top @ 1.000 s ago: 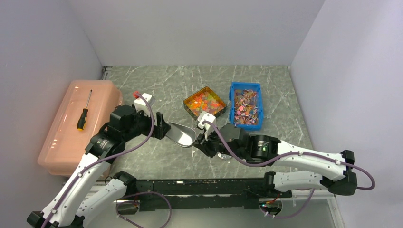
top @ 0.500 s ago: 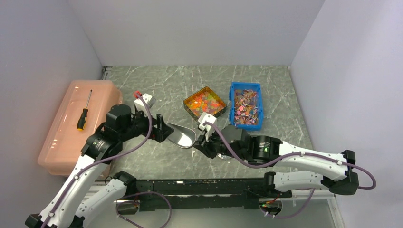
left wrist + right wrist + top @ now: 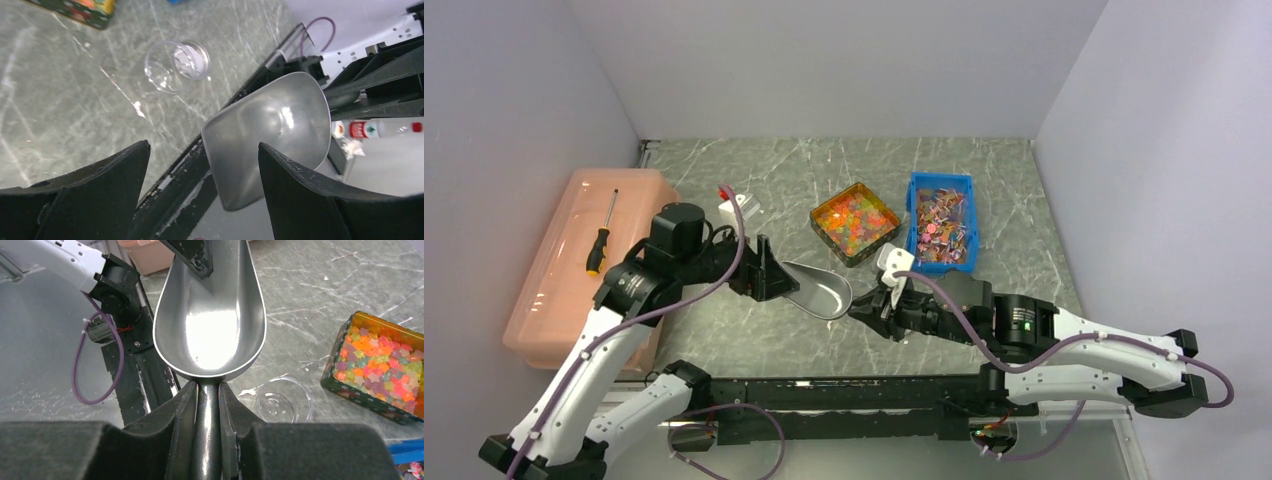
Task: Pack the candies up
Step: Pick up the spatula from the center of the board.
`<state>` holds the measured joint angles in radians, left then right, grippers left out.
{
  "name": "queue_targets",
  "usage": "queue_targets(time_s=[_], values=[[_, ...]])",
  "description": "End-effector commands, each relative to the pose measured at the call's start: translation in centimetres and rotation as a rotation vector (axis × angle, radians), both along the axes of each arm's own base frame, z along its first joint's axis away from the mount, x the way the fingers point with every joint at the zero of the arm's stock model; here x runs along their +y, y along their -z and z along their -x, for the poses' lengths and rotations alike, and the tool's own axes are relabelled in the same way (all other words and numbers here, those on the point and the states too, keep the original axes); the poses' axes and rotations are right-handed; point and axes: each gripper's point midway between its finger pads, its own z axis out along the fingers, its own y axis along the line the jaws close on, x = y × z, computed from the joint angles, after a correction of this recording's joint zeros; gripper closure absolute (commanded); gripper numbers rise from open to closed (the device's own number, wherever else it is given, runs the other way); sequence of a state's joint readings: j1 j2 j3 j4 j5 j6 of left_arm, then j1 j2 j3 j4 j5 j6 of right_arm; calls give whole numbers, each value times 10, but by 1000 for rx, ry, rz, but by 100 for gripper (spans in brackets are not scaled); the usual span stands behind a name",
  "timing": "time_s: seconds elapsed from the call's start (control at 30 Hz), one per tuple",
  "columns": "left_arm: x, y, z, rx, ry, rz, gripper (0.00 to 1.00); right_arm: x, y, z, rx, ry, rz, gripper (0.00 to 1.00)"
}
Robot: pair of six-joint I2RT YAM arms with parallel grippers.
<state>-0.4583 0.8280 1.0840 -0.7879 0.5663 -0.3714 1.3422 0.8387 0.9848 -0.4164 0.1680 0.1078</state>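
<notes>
The right gripper (image 3: 206, 390) is seen clamped on the handle of a metal scoop (image 3: 210, 325), whose shiny bowl is held out straight ahead of it above the marble table (image 3: 310, 285). The left gripper (image 3: 202, 147) is held with its fingers wide apart at the bowl's far end, the rim framed between them; whether metal is touched cannot be told. The candies (image 3: 382, 360) are heaped in a square tin (image 3: 360, 402) ahead and to the right of the right gripper, apart from the scoop. A clear cup (image 3: 284, 400) is seen on the table just right of the clamped fingers, between them and the tin.
</notes>
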Motion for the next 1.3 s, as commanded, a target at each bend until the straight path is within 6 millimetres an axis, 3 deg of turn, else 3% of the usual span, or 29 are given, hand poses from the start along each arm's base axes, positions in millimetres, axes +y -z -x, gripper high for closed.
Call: queue_targets(time_s=[0.0,0.27,0.53,0.87,1.03,1.27], values=[[-14,-23,20,79,110,105,15,3,-24,4,-70,-41,-75,100],[-19,-46,31,95,181,184,23,5,-18,3,-107,-39,-55,100],[-16,-37,41,165,198,185,35,7,-23,7,-162,-53,-59,100],[-11,-32,42,173,197,187,72,13,-23,7,-205,-31,-55,100],[-8,-29,40,188,190,197,99,13,-20,7,-208,-22,-39,100],[-3,-30,35,206,183,247,100,10,-19,7,-201,-15,-30,99]])
